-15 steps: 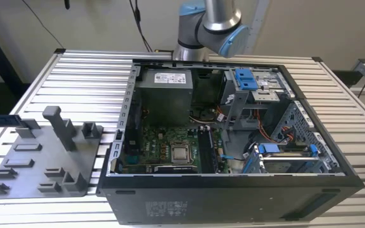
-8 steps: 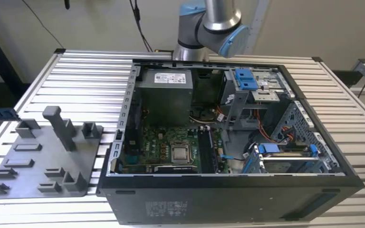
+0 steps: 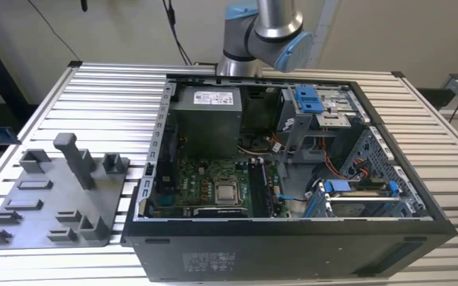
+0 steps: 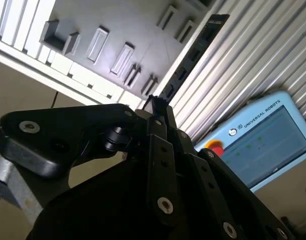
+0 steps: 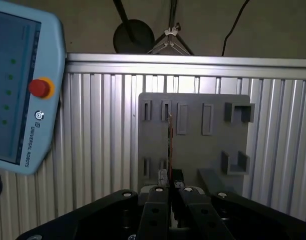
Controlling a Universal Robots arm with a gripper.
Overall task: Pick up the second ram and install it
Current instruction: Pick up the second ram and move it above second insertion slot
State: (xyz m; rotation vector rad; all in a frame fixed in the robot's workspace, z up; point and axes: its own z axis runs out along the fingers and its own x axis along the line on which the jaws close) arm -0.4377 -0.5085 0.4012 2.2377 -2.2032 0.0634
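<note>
— Gripper (image 4: 155,102) first: what is it doing?
— Clamped on the second ram (image 4: 193,55). In the second wrist view the jaws meet on one end of the dark stick. The rest juts past the fingertips, above the grey tray (image 4: 107,30) and the slatted table (image 4: 243,60).
— Is it free of the tray?
— I cannot tell. In the first wrist view the stick shows edge-on as a thin line across the tray face, and its far end is lost against a slot.
— So what could go wrong?
— Mostly the hold, I'd say. It is pinched at one end with a long length unsupported, so any knock could swing it in the pads or pull it loose.
— A knock against what?
— The tray's upright posts (image 3: 76,158) while it is near them, then the wall of the open computer case (image 3: 153,179) on the way to the motherboard (image 3: 205,179).
— And at the board?
— A stick tilted in the grip would likely meet its slot skewed, and pressing then could bend it or seat one end alone.
— Anything else?
— The teach pendant (image 4: 263,140) lies beside the tray, and a wide swing might clip it.
</note>
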